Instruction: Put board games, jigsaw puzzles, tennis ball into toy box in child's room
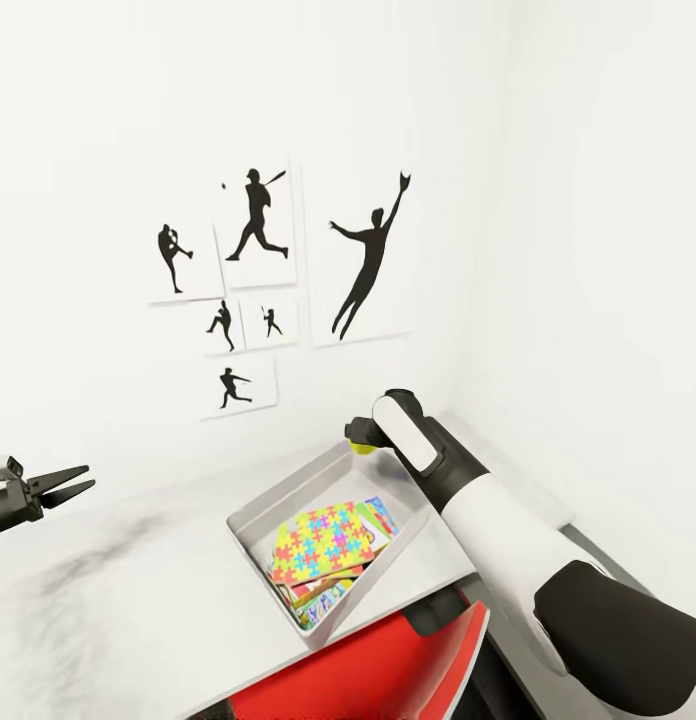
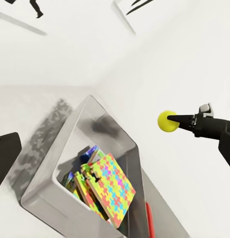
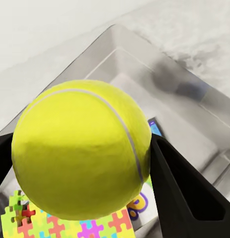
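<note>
The right gripper [image 2: 175,119] clamps the small yellow-green tennis ball [image 1: 365,446] above the far rim of the light grey plastic toy box [image 1: 250,512] (near the desk's back edge); releasing over the multicoloured jigsaw puzzle [image 1: 320,545] looks safest.

The left gripper [image 1: 70,482] hangs open, well apart.

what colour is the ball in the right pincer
Yellow-green tennis ball with a pale seam, clearest in the right wrist view.

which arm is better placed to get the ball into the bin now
Right. The right gripper is shut on the small yellow-green tennis ball above the light grey plastic toy box; the left gripper hangs open, off to the side.
</note>
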Motion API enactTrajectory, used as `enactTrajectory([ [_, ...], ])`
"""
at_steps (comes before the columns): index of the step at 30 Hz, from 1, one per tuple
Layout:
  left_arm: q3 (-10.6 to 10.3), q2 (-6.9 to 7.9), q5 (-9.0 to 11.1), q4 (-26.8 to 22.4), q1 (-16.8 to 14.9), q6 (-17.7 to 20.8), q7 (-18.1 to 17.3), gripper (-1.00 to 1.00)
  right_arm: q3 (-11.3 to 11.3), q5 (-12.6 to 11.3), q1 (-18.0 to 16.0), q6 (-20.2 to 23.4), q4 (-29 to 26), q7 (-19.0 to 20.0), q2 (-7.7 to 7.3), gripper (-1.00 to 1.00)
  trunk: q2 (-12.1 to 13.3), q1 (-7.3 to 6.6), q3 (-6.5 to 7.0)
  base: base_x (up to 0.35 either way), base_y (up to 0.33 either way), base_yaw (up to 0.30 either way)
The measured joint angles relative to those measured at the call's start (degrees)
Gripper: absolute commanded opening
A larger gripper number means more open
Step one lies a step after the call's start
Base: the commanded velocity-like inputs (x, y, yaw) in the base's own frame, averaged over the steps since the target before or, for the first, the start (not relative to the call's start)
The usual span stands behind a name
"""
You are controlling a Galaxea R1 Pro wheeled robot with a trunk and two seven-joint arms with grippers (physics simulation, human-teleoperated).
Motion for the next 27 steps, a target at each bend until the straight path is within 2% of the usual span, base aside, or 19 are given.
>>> enactTrajectory([
  [9, 0.00, 0.09, 0.00, -0.02, 0.00, 0.03, 0.00, 1.00, -0.03, 0.08, -0.01, -0.08, -0.07, 0.00, 0.00, -1.00, 0.00, 0.00, -0.85, 0.000, 0.000, 0.000],
  [15, 0.00, 0.09, 0.00, -0.02, 0.00, 0.03, 0.00, 1.00, 0.11, 0.39, -0.01, -3.18, 0.12, -0.03, 0.00, -1.00, 0.00, 0.00, -1.42, 0.000, 0.000, 0.000],
  [17, 0.00, 0.09, 0.00, -0.02, 0.00, 0.03, 0.00, 1.00, 0.17, 1.90, 0.00, -3.71, 0.17, -0.05, 0.00, -1.00, 0.00, 0.00, -1.61, 0.000, 0.000, 0.000],
  [20, 0.00, 0.09, 0.00, -0.02, 0.00, 0.03, 0.00, 1.00, 0.09, 5.74, 0.00, -4.76, 0.37, -0.04, 0.00, -1.00, 0.00, 0.00, -1.89, 0.000, 0.000, 0.000],
  [22, 0.00, 0.09, 0.00, -0.02, 0.00, 0.03, 0.00, 1.00, 0.02, 7.15, 0.00, -5.25, 0.70, 0.01, 0.00, -1.00, 0.00, 0.00, -2.08, 0.000, 0.000, 0.000],
  [27, 0.00, 0.09, 0.00, -0.02, 0.00, 0.03, 0.00, 1.00, -0.04, 8.55, 0.00, -5.89, 2.07, 2.17, 0.00, -1.00, 0.00, 0.00, -2.55, 0.000, 0.000, 0.000],
])
